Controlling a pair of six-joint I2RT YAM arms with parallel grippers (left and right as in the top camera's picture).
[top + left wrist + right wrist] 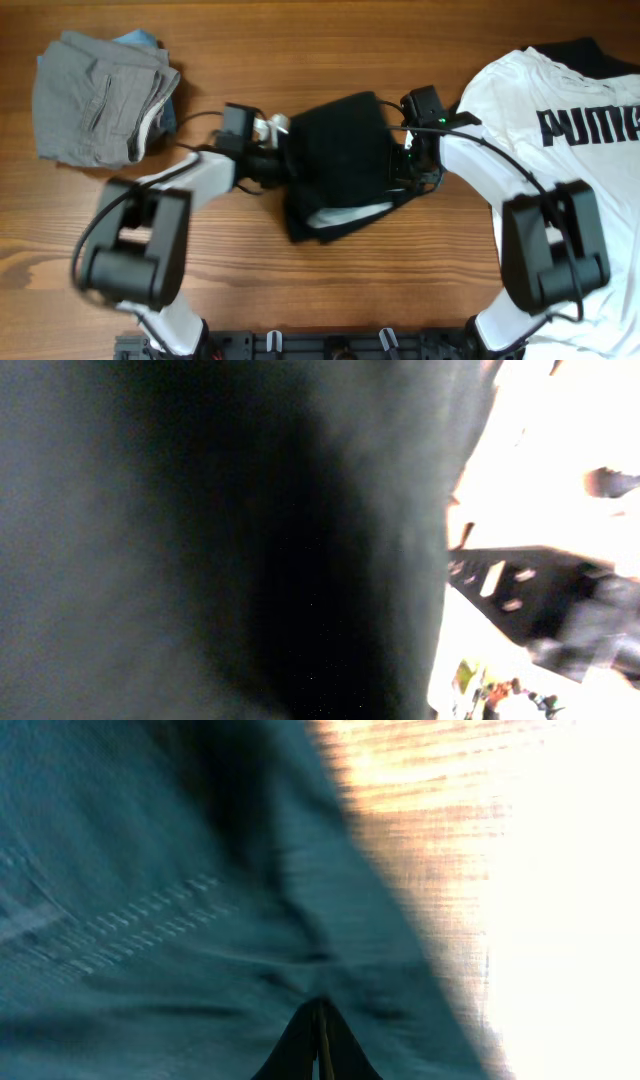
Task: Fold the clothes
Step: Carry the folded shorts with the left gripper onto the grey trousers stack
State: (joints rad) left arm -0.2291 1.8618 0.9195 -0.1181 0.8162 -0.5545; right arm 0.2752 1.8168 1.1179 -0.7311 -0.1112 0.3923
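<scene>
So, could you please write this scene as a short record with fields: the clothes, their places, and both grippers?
black shorts: centre of table, crumpled, pale waistband showing
grey shorts: far left, folded
T-shirt: right side, spread out
left gripper: shut on black shorts, left edge
right gripper: shut on black shorts, right edge

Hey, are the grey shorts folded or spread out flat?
Folded. The grey shorts lie as a compact, layered bundle in the overhead view, with doubled edges showing along one side rather than two legs laid out.
</scene>
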